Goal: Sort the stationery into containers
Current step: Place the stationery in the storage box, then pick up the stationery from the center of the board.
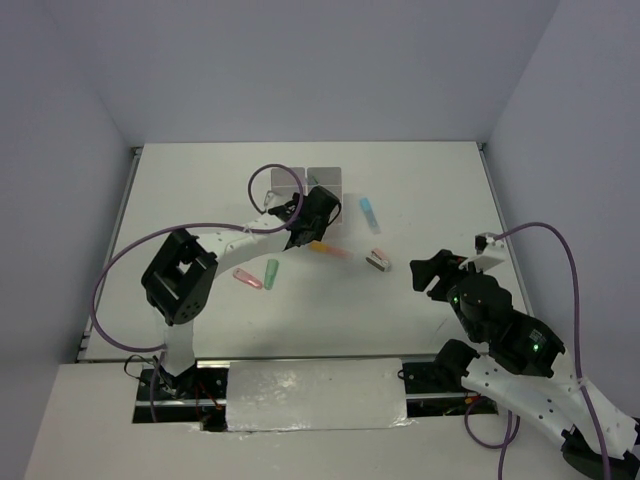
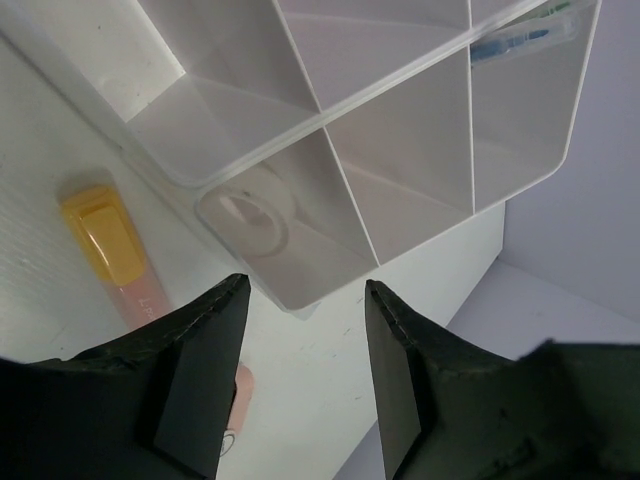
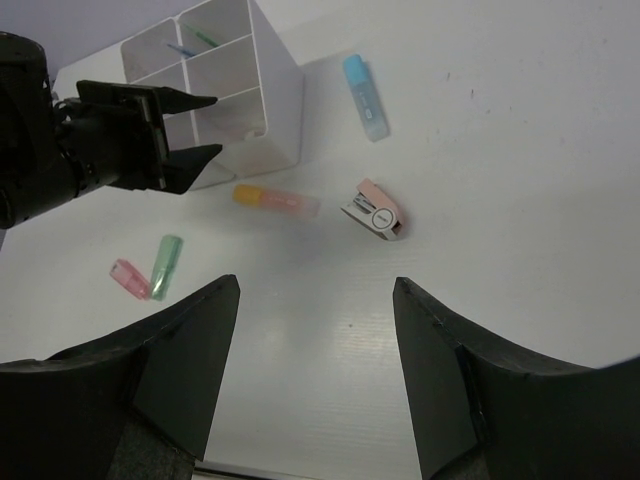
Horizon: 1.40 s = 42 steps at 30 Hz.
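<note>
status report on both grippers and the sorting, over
Left gripper open, empty, at containers. Right gripper open, empty. Tape ring in a compartment; orange marker unsorted. Nothing blocking.

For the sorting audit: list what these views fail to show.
Top view: left claw covers the near containers; contents hidden.
Left wrist: orange marker partly behind a finger; frame top cuts off the far containers.
Right wrist: walls hide the near containers' insides; pens too small to identify.
</note>
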Tool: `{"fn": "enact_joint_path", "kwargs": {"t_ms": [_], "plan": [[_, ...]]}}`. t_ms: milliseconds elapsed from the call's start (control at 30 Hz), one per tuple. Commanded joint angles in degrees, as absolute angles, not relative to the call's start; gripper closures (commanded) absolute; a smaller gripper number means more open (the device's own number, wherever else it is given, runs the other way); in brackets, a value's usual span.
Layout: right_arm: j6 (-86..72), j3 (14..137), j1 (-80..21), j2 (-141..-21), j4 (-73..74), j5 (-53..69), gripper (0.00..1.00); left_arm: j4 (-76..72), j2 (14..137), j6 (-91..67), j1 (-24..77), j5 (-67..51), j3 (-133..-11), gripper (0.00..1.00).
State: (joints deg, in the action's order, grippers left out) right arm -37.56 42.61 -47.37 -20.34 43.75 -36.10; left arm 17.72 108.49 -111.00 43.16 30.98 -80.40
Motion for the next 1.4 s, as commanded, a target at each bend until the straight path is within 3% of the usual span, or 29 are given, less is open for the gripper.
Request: {"fn": "enact_joint_path", "kwargs": {"t_ms": [0,100,267,333,367,400,467,633,700,833,1033,1233,1300,1367], "plan": [[-36.4,41.8,-47.5,-20.9,40.8,-36.1,0.29,16.4,107.8,-110.0,42.9,30.8,-79.8,0.38],[-35.3,41.0,-47.5,-21.7,39.0,-35.4,0.29,14.0,106.2,-107.2,42.9,29.6,-79.1,0.35],[-33.3,40.8,-46.6,-30.9,34.7,-31.3,0.26,14.1,102.8,-101.0,43.9,28.5,-80.1,0.19],[-31.3,41.0,-40.0,-37.7,30.4,-23.0,0.24,15.3,100.4,-96.6,44.1,28.7,-80.6,0.01],[-28.3,41.1,-35.4,-40.3,28.2,-17.2,0.24,16.5,98.9,-92.8,44.1,28.6,-80.9,0.01],[-26.7,41.0,-30.5,-42.7,26.0,-3.3,0.24,19.6,98.2,-90.5,43.9,28.7,-81.5,0.01],[-23.3,44.4,-20.6,-51.8,22.7,3.2,0.24,25.2,96.0,-83.0,43.5,29.1,-83.1,0.01],[-14.4,61.3,-19.7,-79.6,29.4,-4.6,0.23,29.4,88.3,-65.9,40.8,23.4,-77.7,0.0],[-12.5,69.2,-18.7,-90.0,28.8,-7.3,0.23,30.5,79.9,-58.5,38.9,20.3,-71.8,0.01],[-10.1,77.7,-17.7,-104.6,29.3,-6.0,0.23,36.8,69.0,-49.2,37.4,21.2,-65.5,0.01],[-6.2,90.4,-16.4,-116.3,33.3,-4.0,0.26,47.1,53.8,-38.9,36.8,27.7,-63.5,0.01],[-4.5,97.2,-15.3,-123.8,38.8,-3.4,0.37,48.3,47.4,-33.6,36.6,30.4,-58.5,0.01],[-4.4,96.8,-15.2,-124.3,38.8,-3.6,0.44,48.3,46.8,-34.3,36.6,31.7,-57.9,0.01],[-4.4,96.4,-15.3,-124.8,39.4,-3.5,0.59,47.0,46.1,-34.8,36.5,32.0,-57.2,0.01]]}}
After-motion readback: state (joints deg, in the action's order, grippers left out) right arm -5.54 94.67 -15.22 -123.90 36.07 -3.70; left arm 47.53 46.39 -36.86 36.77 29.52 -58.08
